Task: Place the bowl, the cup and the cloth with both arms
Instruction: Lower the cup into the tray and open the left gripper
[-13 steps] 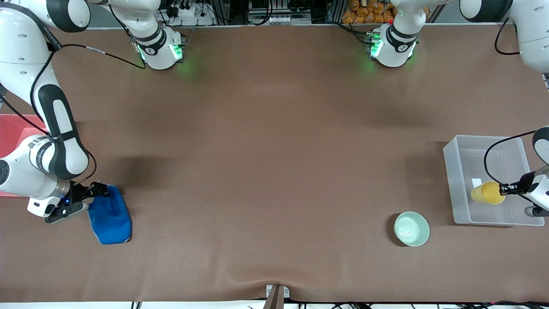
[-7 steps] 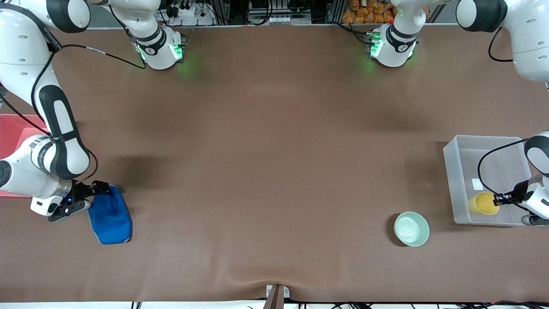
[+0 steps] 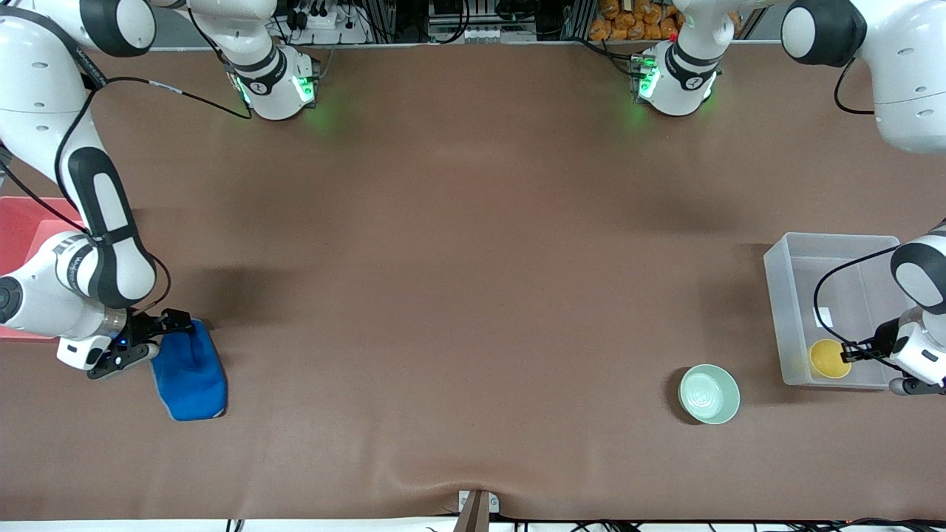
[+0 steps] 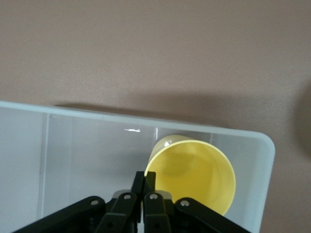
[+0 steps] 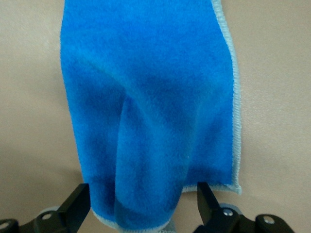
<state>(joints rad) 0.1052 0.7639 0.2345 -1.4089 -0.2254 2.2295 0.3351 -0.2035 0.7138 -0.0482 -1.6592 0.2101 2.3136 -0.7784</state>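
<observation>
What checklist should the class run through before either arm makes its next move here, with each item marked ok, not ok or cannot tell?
1. Cup inside the clear bin, at its corner nearest the bowl: ok.
2. Left gripper shut on the cup's rim: ok.
3. Cup resting on the bin floor before release: cannot tell.
4. Right gripper open, fingers astride the cloth edge: ok.
5. Cloth in the red tray: not ok, it lies on the table.
6. Bowl in the bin: not ok, it sits on the table beside it.
</observation>
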